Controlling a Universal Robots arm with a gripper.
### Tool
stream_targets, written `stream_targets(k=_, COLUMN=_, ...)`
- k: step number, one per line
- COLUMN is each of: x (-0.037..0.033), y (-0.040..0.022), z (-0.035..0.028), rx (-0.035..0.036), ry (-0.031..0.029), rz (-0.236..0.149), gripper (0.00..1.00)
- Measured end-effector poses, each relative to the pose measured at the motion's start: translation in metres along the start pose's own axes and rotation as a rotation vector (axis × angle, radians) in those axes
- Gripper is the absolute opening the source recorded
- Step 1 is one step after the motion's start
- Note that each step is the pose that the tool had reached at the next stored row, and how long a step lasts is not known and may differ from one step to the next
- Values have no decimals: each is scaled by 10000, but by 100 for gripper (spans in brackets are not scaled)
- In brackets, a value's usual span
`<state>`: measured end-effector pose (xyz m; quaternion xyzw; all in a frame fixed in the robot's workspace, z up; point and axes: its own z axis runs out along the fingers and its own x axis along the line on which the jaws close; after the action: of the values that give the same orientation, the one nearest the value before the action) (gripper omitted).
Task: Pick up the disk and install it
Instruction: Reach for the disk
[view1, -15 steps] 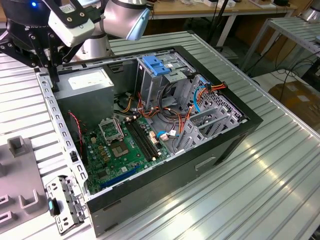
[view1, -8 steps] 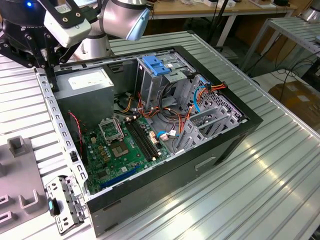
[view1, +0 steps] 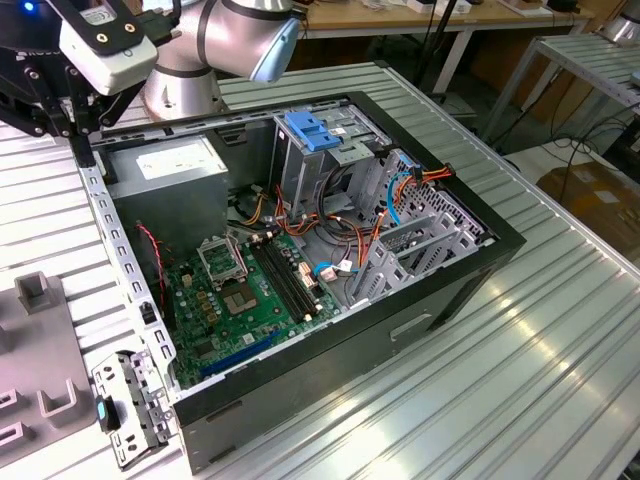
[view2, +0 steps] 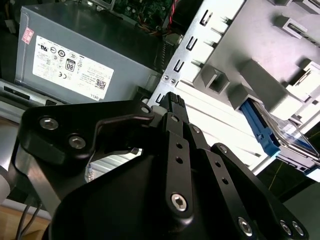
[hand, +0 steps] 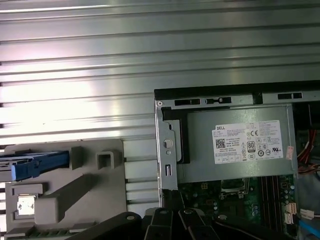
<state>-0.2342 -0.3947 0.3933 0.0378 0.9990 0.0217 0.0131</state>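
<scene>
The disk (hand: 33, 165) is a flat silver drive with blue plastic rails, resting in a grey moulded holder (hand: 90, 195) on the ribbed table beside the computer case. It appears in both wrist views, its blue rail and silver body (view2: 280, 137) lying at the holder's edge. My gripper (view2: 171, 100) hangs over the table next to the case's corner by the power supply, well apart from the disk. In the exterior view my gripper (view1: 80, 125) sits at the upper left, above the case's rear corner. Nothing shows in its grasp.
The open computer case (view1: 500, 240) fills the middle of the table, with the motherboard (view1: 250, 295), cables and a blue latch piece (view1: 310, 130) on the drive cage. The grey power supply (hand: 235, 145) sits in the case's corner. A loose metal bracket (view1: 130, 405) lies by the case's rear.
</scene>
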Motion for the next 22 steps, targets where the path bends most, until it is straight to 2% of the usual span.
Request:
stream_targets(k=5, x=84, y=33, z=-1, rx=0, ry=0, rz=0, gripper=11)
stream_targets(k=8, x=233, y=70, z=-3, rx=1, ry=0, rz=1, gripper=11)
stream_targets(k=12, x=356, y=79, z=-5, rx=0, ry=0, rz=1, gripper=11)
stream_targets(k=16, x=553, y=95, z=-9, rx=0, ry=0, rz=1, gripper=11)
stream_targets(k=22, x=706, y=111, z=-12, rx=0, ry=-1, rz=0, gripper=11)
